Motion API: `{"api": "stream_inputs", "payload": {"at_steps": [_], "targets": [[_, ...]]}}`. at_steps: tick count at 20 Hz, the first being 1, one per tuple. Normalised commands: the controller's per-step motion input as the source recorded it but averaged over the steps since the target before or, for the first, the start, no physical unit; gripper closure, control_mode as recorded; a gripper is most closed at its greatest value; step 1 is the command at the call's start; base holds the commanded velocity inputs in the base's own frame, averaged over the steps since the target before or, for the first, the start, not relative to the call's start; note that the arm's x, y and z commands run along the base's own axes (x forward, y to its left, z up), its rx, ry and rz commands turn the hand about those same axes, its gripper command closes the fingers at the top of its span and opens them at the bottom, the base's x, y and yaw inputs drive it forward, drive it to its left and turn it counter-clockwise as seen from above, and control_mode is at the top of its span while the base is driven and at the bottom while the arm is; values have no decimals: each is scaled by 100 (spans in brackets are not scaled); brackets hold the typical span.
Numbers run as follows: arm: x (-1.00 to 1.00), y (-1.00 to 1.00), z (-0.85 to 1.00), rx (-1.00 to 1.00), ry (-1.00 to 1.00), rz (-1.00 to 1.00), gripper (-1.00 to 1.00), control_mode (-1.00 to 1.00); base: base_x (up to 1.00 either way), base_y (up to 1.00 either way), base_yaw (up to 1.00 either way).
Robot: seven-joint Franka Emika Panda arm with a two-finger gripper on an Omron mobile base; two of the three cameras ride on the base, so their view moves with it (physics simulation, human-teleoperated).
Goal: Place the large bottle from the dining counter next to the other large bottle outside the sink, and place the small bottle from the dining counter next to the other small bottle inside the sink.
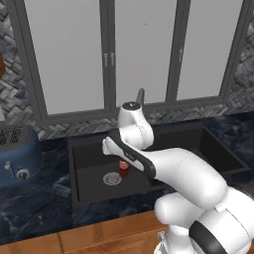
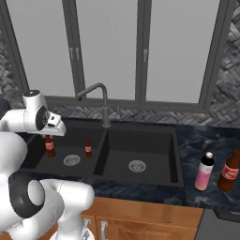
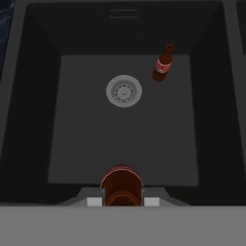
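My gripper [image 2: 49,137] is shut on the small bottle [image 2: 49,146], holding it upright by the neck in the left basin of the sink [image 2: 140,136]. In the hand view the bottle's top [image 3: 122,185] sits between my gripper's [image 3: 123,202] fingertips, close to the basin's near wall. The other small bottle [image 2: 88,148] [image 3: 163,63] stands on the basin floor beyond the drain [image 3: 124,90]. On the worktop right of the sink, the large bottle [image 2: 229,171] stands beside the pale pink other large bottle [image 2: 204,171]. I cannot tell whether the held bottle touches the floor.
A dark gooseneck tap [image 2: 101,101] rises behind the divider between the two basins. The right basin has its own drain [image 2: 137,165]. A blue toaster [image 1: 17,154] stands on the worktop left of the sink [image 1: 79,163]. Windows run along the back wall.
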Motion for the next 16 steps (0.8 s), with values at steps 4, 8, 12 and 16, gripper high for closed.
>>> {"api": "stream_inputs", "payload": {"at_steps": [4, 8, 12, 16], "targets": [[26, 2, -52, 0, 0, 0, 100, -100, 0, 0, 0], [45, 0, -41, 0, 0, 0, 100, -100, 0, 0, 0], [39, 0, -23, 0, 0, 0, 100, -100, 0, 0, 0], [9, 0, -30, 0, 1, 0, 100, -100, 0, 0, 0]]}}
